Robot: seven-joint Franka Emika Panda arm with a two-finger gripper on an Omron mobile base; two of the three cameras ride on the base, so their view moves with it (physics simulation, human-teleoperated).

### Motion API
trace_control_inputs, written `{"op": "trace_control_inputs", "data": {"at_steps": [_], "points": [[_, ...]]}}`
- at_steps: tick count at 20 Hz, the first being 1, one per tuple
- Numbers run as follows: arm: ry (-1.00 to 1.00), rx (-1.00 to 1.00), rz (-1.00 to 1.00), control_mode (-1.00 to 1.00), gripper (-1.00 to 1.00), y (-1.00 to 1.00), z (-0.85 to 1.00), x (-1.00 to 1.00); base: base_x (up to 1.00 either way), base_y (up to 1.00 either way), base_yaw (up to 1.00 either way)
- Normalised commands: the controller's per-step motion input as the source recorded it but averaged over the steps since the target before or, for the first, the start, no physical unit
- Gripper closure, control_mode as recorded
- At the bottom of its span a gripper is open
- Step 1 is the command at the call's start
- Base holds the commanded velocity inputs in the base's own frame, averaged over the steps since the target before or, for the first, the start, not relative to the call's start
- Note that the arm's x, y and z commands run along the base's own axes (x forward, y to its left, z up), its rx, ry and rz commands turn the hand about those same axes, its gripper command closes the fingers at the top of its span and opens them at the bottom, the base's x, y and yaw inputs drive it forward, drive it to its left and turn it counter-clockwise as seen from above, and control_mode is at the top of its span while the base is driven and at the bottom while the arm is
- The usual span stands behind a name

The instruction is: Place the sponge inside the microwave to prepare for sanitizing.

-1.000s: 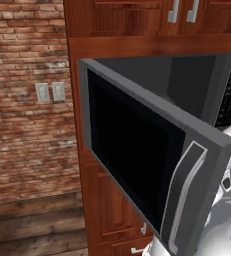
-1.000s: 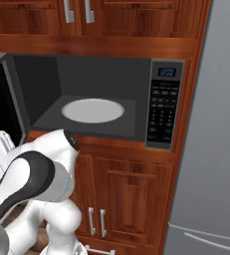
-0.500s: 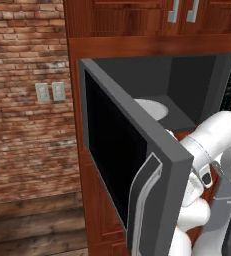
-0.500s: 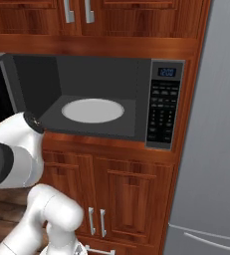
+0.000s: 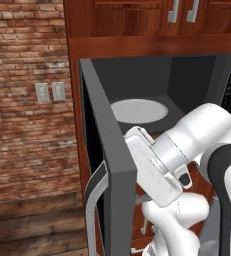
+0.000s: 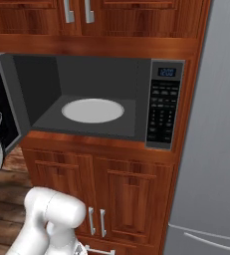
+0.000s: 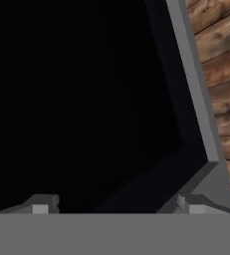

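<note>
Since earlier: door (image 5: 104, 165) of the microwave (image 6: 106, 99) has swung wider across the three left base pictures, from half closed over the cavity to standing well out from it; the arm's white wrist has come up beside the door's inner face.
Door now: hinged at the left edge of the microwave, edge-on in the left base view, its handle (image 5: 93, 210) on the outer face near the free edge.
Cavity: open and bare in both base views; the pale turntable (image 6: 92, 110) lies in the middle of its floor with nothing on it.
Gripper: the gripper (image 7: 119, 205) faces the door's black glass at close range, the grey door frame and its lower corner running past the right fingertip (image 7: 198, 205). The jaws stand spread wide with nothing between them.
Sponge: cannot be found in any of the pictures, so its place relative to the jaws cannot be told; it is not in the hand and not in the cavity.
Step in hand: judged as the end of opening the door, with the sponge not yet fetched.
Next move: likely to draw the hand back from the door, find and grasp the sponge, then carry it past the open door onto the turntable.
Risk: the wrist sits tight against the door, so backing out could knock it partway shut.
</note>
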Motion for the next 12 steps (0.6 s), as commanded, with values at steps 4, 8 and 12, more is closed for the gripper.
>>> {"op": "trace_control_inputs", "data": {"at_steps": [4, 8, 12], "points": [[-0.06, 0.0, -0.15, -1.0, -1.0, 0.36, -0.07, -0.12, 0.0, 0.0, 0.0], [-0.02, 0.0, -0.02, -1.0, -1.0, 0.02, 0.0, -0.01, 0.0, 0.0, 0.0], [-0.14, -0.03, 0.0, -1.0, -1.0, -0.11, -0.07, 0.0, 0.0, 0.0, 0.0]]}}
